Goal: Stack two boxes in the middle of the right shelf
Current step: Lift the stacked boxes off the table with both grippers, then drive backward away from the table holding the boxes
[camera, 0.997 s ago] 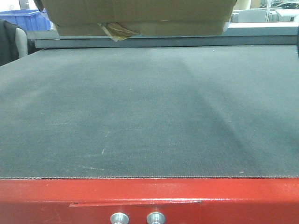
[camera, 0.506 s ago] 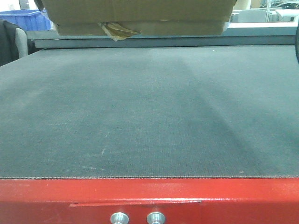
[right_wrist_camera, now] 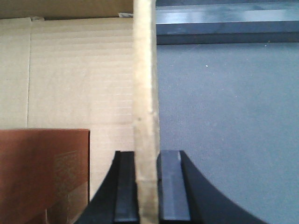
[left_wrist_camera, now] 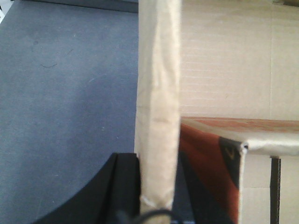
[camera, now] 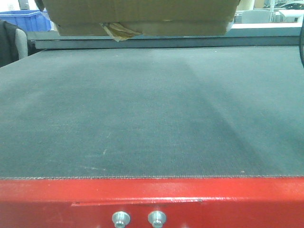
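**A:** What fills the front view?

**B:** A dark grey mat [camera: 152,109] on a red platform [camera: 237,199]. It runs from the near edge back to a dark rail.

**A:** And the boxes?

**B:** A wide cardboard box [camera: 142,12] is at the top of that view, over the far end of the mat. I cannot tell whether its underside touches anything. A paler cardboard strip runs along its bottom, and I cannot tell whether that is a second box or a flap.

**A:** Anything inside it?

**B:** Both wrist views show a red-brown carton [right_wrist_camera: 44,172] against the inner cardboard face.

**A:** Behind it?

**B:** A blue bin [camera: 26,19], far left.

**A:** The arms?

**B:** The left gripper [left_wrist_camera: 156,161] is clamped on one upright wall of the cardboard box, with a black finger on each side of it. The right gripper [right_wrist_camera: 147,156] is pinched on the opposite wall in the same way. The mat lies just outside each wall.

**A:** Smaller things?

**B:** A crumpled tape tag [camera: 119,31] hangs from the pale strip. Two bolts [camera: 121,219] sit in the platform's front face.
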